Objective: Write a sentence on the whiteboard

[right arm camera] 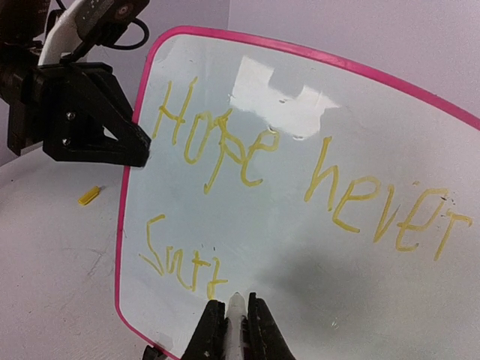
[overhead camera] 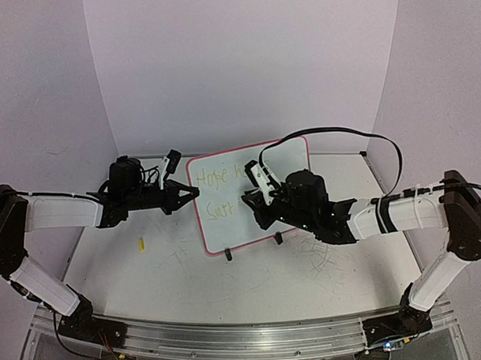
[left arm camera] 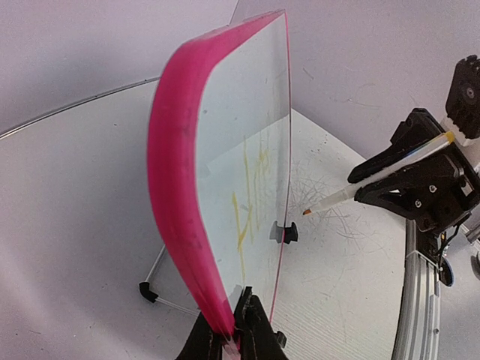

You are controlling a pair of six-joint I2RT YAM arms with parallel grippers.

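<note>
The whiteboard (overhead camera: 226, 224) stands upright at the table's middle, with a pink frame. On it the sentence (right arm camera: 225, 142) is yellow handwriting, "Hope never" above a shorter second line that starts at the lower left. My left gripper (overhead camera: 195, 193) is shut on the board's left edge, which shows between its jaws in the left wrist view (left arm camera: 232, 330). My right gripper (right arm camera: 235, 319) is shut on a white marker (right arm camera: 236, 307). The marker's tip sits just right of the last letter of the lower line. From the left wrist the marker (left arm camera: 375, 180) points at the board face (left arm camera: 240, 127).
A small yellow cap (overhead camera: 141, 245) lies on the table left of the board. Two black clip feet (overhead camera: 228, 255) hold the board's bottom edge, and a wire stand (left arm camera: 154, 289) props it from behind. Grey scratch marks (overhead camera: 322, 252) cover the table at the right.
</note>
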